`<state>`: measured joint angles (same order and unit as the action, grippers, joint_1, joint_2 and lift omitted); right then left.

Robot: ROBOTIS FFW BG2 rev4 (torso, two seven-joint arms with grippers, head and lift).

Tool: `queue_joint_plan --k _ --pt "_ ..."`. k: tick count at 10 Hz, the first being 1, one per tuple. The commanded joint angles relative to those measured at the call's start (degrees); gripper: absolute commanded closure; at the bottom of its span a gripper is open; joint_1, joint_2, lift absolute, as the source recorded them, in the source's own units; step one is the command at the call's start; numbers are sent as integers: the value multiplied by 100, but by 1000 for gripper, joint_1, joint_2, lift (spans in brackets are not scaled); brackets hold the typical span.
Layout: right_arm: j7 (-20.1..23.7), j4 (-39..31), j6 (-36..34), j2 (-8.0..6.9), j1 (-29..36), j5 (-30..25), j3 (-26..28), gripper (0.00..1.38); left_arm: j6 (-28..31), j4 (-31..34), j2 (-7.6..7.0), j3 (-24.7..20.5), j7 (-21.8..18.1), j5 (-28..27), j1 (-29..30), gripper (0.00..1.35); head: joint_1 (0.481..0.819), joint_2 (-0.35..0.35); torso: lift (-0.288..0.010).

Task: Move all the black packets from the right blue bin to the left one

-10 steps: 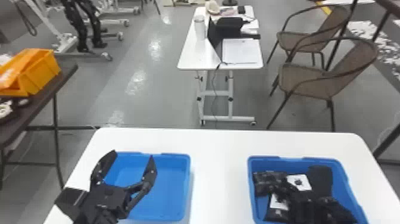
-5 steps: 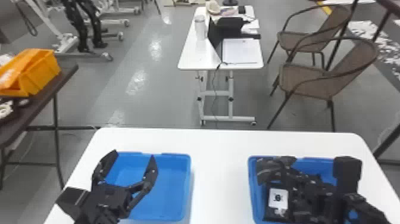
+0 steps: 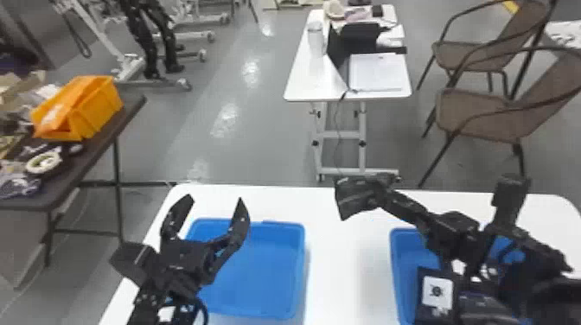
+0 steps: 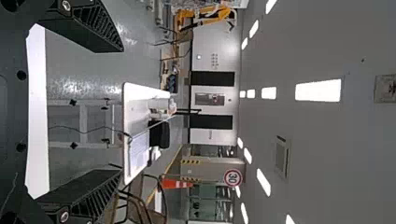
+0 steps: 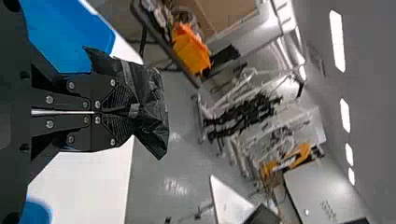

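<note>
Gray floor (image 3: pixel 242 151) runs across the upper half of my head view; two brown armchairs (image 3: pixel 480 114) stand at the upper right, a small white side table (image 3: pixel 302 84) at upper center holds a cup (image 3: pixel 316 39) and papers (image 3: pixel 378 73), and an orange bin (image 3: pixel 97 110) sits on a dark table (image 3: pixel 84 166) at the left edge. Across the lower part of the frame lies my white worktable (image 3: pixel 348 259), with the left blue bin (image 3: pixel 259 276) left of center and the right blue bin (image 3: pixel 408 250) at the lower right. My right gripper (image 3: pixel 379 189) is up at right of center, seen over the worktable's far part, between the two bins and nearer the right one; its fingers are pinched together on a crinkled black packet (image 3: pixel 351 199), and the right wrist view shows the packet jutting out past the fingertips. At the lower right, a black packet with a white label (image 3: pixel 437 291) lies in the right blue bin, partly behind the right arm (image 3: pixel 458 229); I can't count what else that bin holds, as the arm covers much of it. My left gripper (image 3: pixel 215 201) appears at lower left, overlapping the left blue bin's left side; its fingers are spread wide, with a clear gap between them in the left wrist view.
</note>
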<state>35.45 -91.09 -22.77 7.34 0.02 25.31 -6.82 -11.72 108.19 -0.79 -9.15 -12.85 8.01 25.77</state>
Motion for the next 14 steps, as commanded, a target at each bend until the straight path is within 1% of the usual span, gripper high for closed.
queue_joint_plan --k 1,2,3,4,5,6,8,9,10,11,12,13,14 --pt "375 1015 580 -49 -714 387 -592 1131 250 62 94 97 55 403 -230 88 695 233 0" --pt "683 1401 703 -128 -1013 378 -777 1131 469 123 94 247 169 728 -389 88 695 266 0" --pt "824 1586 782 -154 -1206 405 -944 1131 751 123 94 387 169 1282 -555 88 695 287 0" --pt "876 1683 818 -163 -1347 458 -1085 1131 1014 141 88 519 178 1730 -643 88 695 292 0" --pt "920 1779 844 -190 -1443 563 -1234 1131 1313 141 -53 625 178 2029 -714 88 695 287 0" --pt "938 1832 861 -198 -1567 633 -1419 1131 1489 158 -123 668 204 2090 -731 88 695 281 0" --pt "964 2113 923 -198 -1848 871 -1876 1131 1761 141 -185 721 196 2169 -819 88 695 287 0" --pt "964 2236 941 -198 -1944 906 -1999 1131 1788 141 -237 774 196 2187 -863 87 695 295 0" --pt "964 2307 941 -190 -2015 941 -2069 1131 1858 141 -273 783 204 2205 -889 116 695 301 0" --pt "973 2377 949 -190 -2041 1003 -2113 1131 2139 158 -273 739 196 2284 -907 417 695 303 0" --pt "973 2395 949 -190 -2050 994 -2113 1131 1963 194 -264 756 266 2161 -881 1335 695 303 0" --pt "982 2482 1020 -198 -2103 1003 -2113 1131 1963 229 -237 748 266 2055 -881 1273 695 304 0" --pt "999 2614 1090 -233 -2164 1011 -2113 1131 1937 246 -273 783 222 1976 -907 1228 695 305 0"
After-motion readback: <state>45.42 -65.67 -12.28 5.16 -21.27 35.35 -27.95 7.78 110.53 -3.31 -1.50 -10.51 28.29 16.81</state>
